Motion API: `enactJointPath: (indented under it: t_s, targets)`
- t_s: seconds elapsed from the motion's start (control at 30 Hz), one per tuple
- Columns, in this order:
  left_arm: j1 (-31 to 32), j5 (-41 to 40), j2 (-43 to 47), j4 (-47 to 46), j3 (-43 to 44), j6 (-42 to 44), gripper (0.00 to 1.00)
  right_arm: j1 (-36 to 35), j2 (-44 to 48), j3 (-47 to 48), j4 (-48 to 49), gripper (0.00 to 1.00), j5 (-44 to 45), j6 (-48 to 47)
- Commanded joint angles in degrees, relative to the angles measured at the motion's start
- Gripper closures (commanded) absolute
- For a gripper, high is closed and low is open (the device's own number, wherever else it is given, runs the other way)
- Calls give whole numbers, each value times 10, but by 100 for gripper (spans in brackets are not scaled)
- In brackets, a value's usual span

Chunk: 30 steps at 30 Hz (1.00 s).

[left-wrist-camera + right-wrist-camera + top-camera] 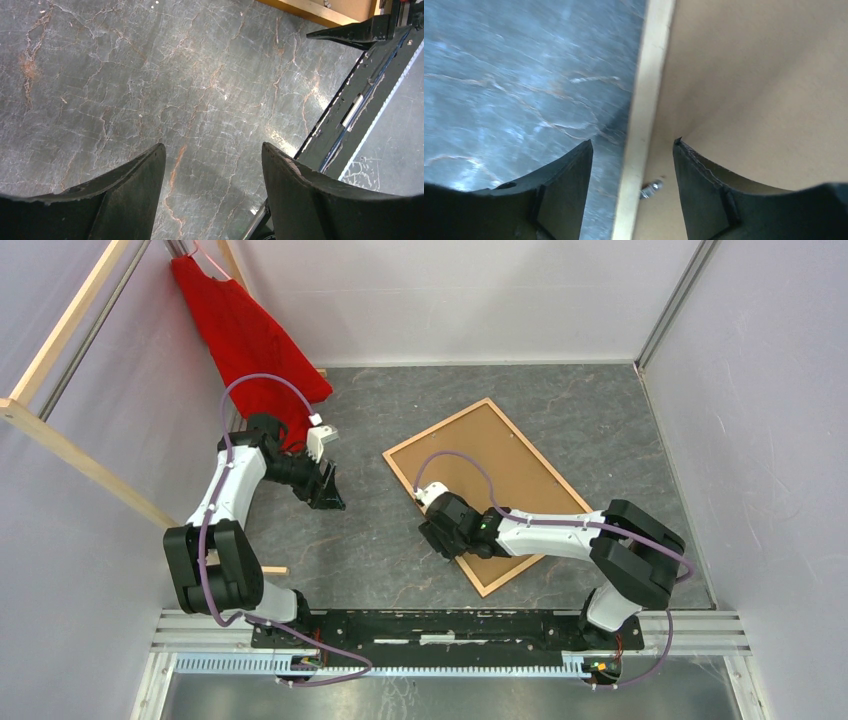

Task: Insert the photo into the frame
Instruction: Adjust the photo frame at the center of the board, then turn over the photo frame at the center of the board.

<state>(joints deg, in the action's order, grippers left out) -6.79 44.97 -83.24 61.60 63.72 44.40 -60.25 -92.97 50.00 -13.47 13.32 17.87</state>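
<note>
Nearest to me, the black rail [450, 625] is carrying both my arm bases. Out from it, I am holding my left pincer [212, 147] slack and wide over the grey marbled table [150, 75], with nothing sitting between its fingers. My right pincer [633, 141] is likewise standing spread and gripping nothing. It is straddling the pale wooden side strip of the frame [520, 465] toward its near corner, one finger hanging over the table and the other over the brown board back (whether either is touching the wood, I cannot tell). A small metal tab [651, 188] is sitting on the board just inside the strip. The frame is lying flat and askew, right of the table's middle, board side up. Farther off, at the left rear corner, a red cloth [250, 335] is draping down beside a pale wooden slat rack [80, 458].
</note>
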Motion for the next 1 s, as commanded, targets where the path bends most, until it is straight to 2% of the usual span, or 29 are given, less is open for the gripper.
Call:
enactJointPath:
  t_s: [0.0,0.3,0.43,0.5,0.6,0.73,0.83,0.97]
  targets:
    - [-5,2,7,-7,11,9,23,-7,-24,31,44,35,-23,16]
    - [-4,6,3,-7,11,2,24,-19,-54,41,19,62,32,22]
    - [-3,16,11,-6,-8,28,24,-28,-50,53,2,88,59,19]
    - [-4,25,21,-10,-31,73,24,-31,-45,77,-14,99,59,17]
    - [-4,41,57,-34,-76,146,21,-33,-27,129,-42,100,36,15]
    - [-3,75,159,-88,-132,291,16,-32,-14,215,-95,100,-15,16]
    - [-2,97,238,-147,-159,351,10,-33,-12,273,-142,100,-48,16]
    - [0,116,299,-133,-161,503,7,-33,-4,320,-189,100,-84,12]
